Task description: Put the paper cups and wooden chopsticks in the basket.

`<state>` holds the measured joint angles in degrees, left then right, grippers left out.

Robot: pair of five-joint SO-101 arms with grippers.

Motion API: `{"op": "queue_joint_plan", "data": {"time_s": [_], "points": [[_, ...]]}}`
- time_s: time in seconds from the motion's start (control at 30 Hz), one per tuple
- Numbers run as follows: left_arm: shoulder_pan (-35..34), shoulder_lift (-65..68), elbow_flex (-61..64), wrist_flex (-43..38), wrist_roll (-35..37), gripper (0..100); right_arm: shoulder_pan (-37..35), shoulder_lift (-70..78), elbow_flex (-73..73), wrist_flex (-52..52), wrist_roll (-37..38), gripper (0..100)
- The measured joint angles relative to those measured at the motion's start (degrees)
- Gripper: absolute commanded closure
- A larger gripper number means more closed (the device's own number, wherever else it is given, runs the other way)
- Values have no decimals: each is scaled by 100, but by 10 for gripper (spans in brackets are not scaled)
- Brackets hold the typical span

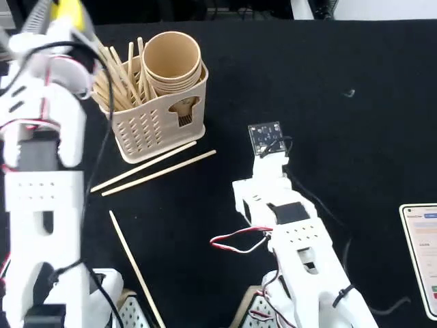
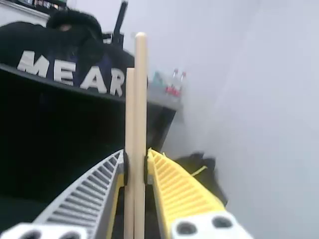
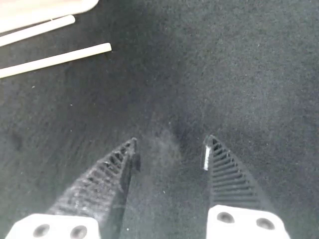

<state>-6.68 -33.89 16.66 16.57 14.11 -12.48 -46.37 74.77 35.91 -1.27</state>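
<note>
- High view, layout: the basket (image 1: 160, 126) stands upper left of centre on the black counter (image 1: 341, 82). The stacked paper cups (image 1: 172, 58) sit in its right part and a bundle of chopsticks (image 1: 117, 85) leans in its left part.
- 2 loose chopsticks (image 1: 158, 173) lie side by side just below the basket, slanting up to the right. Their upper ends are near its foot; I cannot tell if they touch it.
- 1 more chopstick (image 1: 136, 270) lies apart at lower left and runs off the bottom edge between the 2 arm bases.
- Open room: the widest stretch of counter is the upper right of the frame, from the basket across to the phone (image 1: 422, 260) at the right edge.
- The left arm (image 1: 41, 171) takes the left edge, with its wrist up in the top left corner beside the basket.
- Left wrist view gives the grip: the left jaws are closed on 2 held chopsticks (image 2: 140, 109), which stand upright with 1 tip higher than the other.
- The right arm (image 1: 293, 232) is at lower centre, pointing up the frame.
- Right wrist view gives the gap: the right jaws are open and hold nothing, low over the counter (image 3: 224, 74). The ends of the 2 loose chopsticks (image 3: 55, 57) lie at upper left, well apart from the tips.
</note>
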Motion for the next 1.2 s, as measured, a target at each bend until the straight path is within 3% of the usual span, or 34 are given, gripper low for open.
{"op": "queue_joint_plan", "data": {"time_s": [0.17,0.3,0.63,0.8,0.97,1.07,1.2], "points": [[35,114,264,-185,-800,901,0,0,0,0,0,783],[35,114,273,185,-747,848,0,0,0,0,0,783],[26,-519,-774,3015,-123,834,0,0,0,0,0,783],[-545,-1152,-888,4316,255,833,0,0,0,0,0,783],[-1090,-1512,-879,6453,308,770,0,0,0,0,0,783],[-1152,-1503,-404,7631,308,701,0,0,0,0,0,783],[-1152,-1196,1310,7701,308,723,0,0,0,0,0,783]]}}
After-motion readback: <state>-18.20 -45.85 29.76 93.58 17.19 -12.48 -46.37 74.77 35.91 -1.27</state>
